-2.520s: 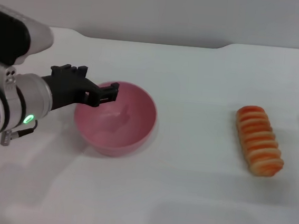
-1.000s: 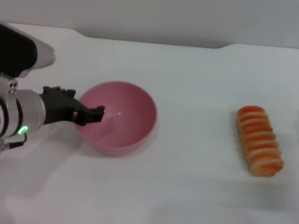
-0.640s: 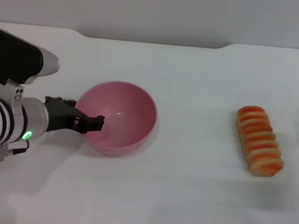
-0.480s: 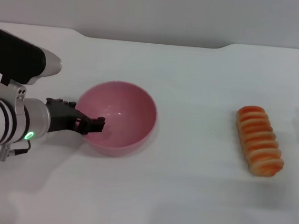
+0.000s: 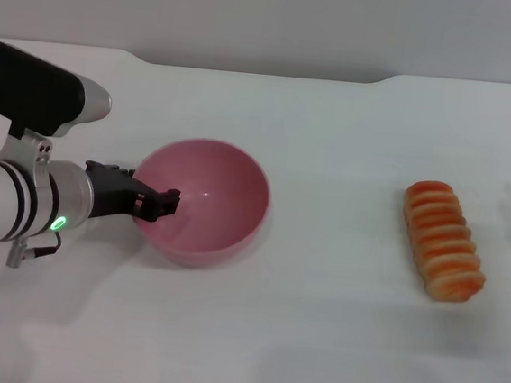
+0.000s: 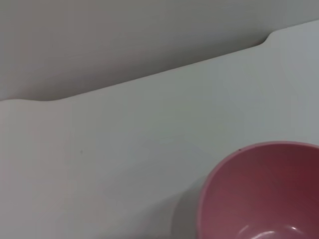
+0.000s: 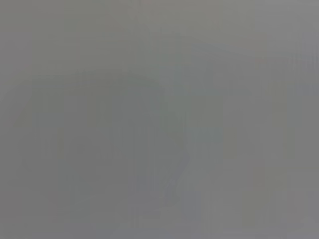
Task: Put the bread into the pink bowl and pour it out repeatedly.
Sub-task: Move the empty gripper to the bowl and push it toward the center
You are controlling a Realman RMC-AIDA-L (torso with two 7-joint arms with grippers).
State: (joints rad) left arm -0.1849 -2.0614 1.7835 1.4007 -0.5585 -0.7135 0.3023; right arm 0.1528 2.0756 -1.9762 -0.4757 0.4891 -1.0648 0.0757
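My left gripper (image 5: 165,205) sits at the pink bowl's (image 5: 214,197) left rim.

I can't tell whether its fingers are clamped. The bowl is empty and upright; the bread (image 5: 443,239) lies well apart, far right. I should secure the rim before lifting.

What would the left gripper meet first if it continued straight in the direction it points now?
The left gripper points toward the robot's right, and its tips are already at the near-left rim of the pink bowl. Going on, it would probably meet the bowl's wall first, though depth is unclear.
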